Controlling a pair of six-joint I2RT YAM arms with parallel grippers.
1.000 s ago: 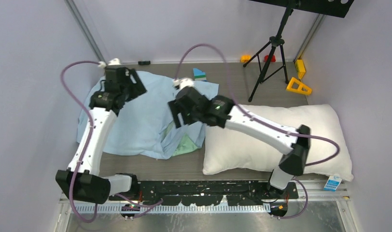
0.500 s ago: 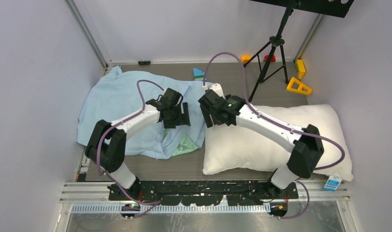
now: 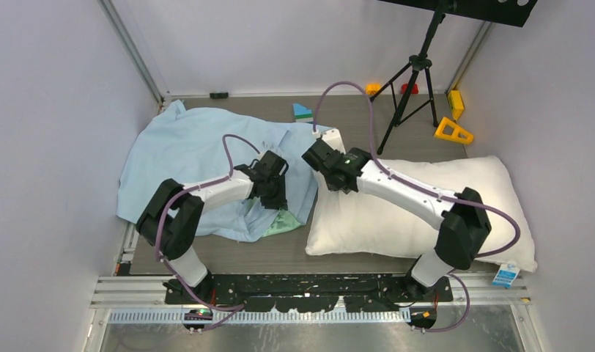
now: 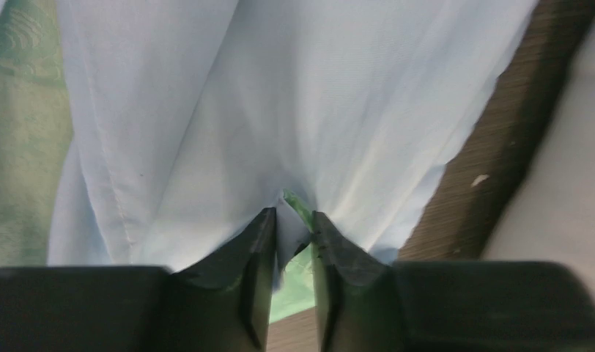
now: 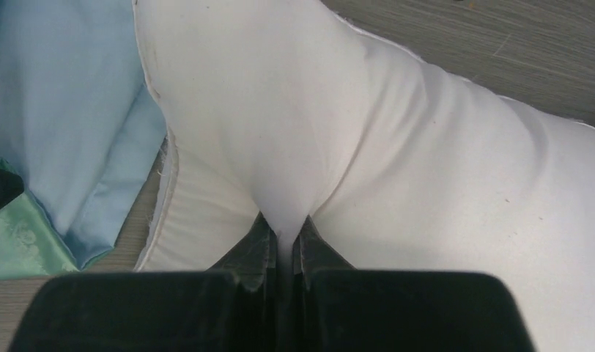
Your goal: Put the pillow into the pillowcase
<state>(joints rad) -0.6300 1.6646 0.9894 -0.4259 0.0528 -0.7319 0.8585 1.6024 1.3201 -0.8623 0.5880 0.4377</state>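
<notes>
The plump white pillow (image 3: 426,213) lies on the right half of the table. The light-blue pillowcase (image 3: 185,154) is spread wrinkled on the left, a mint-green patch (image 3: 281,221) showing at its near right corner. My left gripper (image 3: 274,192) is down on that corner; in the left wrist view it (image 4: 293,220) is shut on a fold of the pillowcase (image 4: 280,110). My right gripper (image 3: 325,176) sits at the pillow's far left corner. In the right wrist view it (image 5: 286,233) is shut on a pinch of the pillow (image 5: 397,147).
A black tripod (image 3: 408,81) stands at the back right. Small toy blocks lie along the back wall: a blue-green one (image 3: 302,111), a yellow triangle (image 3: 453,130), a yellow block (image 3: 456,103). Grey walls close in left and right. A small blue-white tag hangs from the pillow near the right front edge.
Both grippers have closed: the left on the pillowcase's near right corner, the right on the pillow's far left corner. The left arm swung in from the far left, then dropped a little nearer.
</notes>
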